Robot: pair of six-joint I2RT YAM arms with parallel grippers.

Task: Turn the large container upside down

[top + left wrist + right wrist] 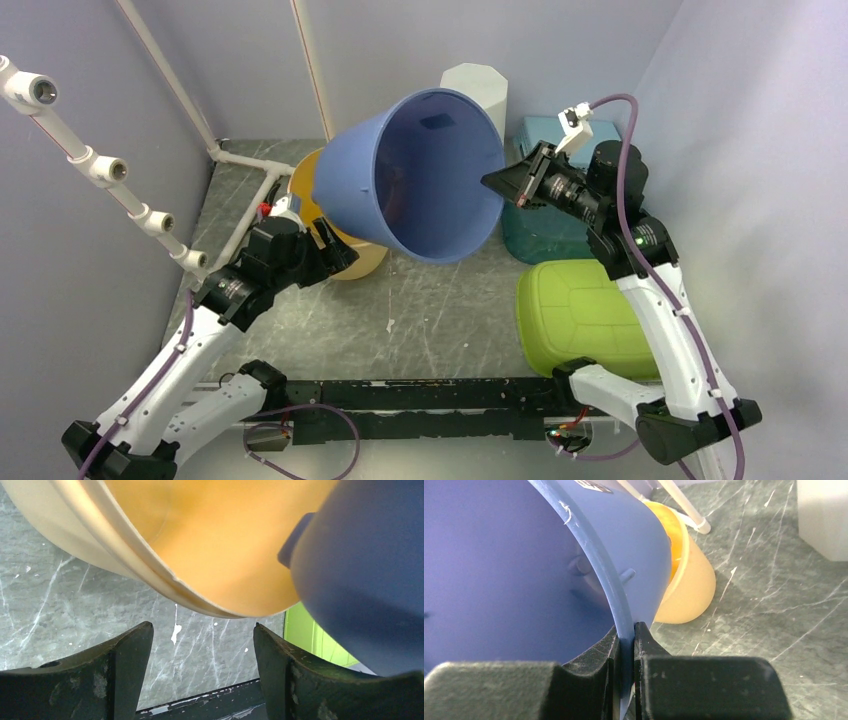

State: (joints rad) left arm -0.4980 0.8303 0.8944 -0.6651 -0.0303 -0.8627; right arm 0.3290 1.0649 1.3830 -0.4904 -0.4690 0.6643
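Note:
The large blue container (420, 175) is a tapered bucket, lifted and tipped on its side with its open mouth toward the camera. My right gripper (503, 184) is shut on its rim at the right edge; in the right wrist view the rim (624, 625) is pinched between the jaws of my right gripper (626, 630). My left gripper (338, 250) is open and empty, low beside the orange bowl (345, 250), under the bucket's base. In the left wrist view my left gripper (202, 630) points at the orange bowl (210, 545) with the blue container (365, 575) at the right.
A green lid-like container (580, 315) lies at the right front. A teal box (550, 225) and a white block (478, 85) stand at the back. White pipes (240, 160) run along the left side and back left.

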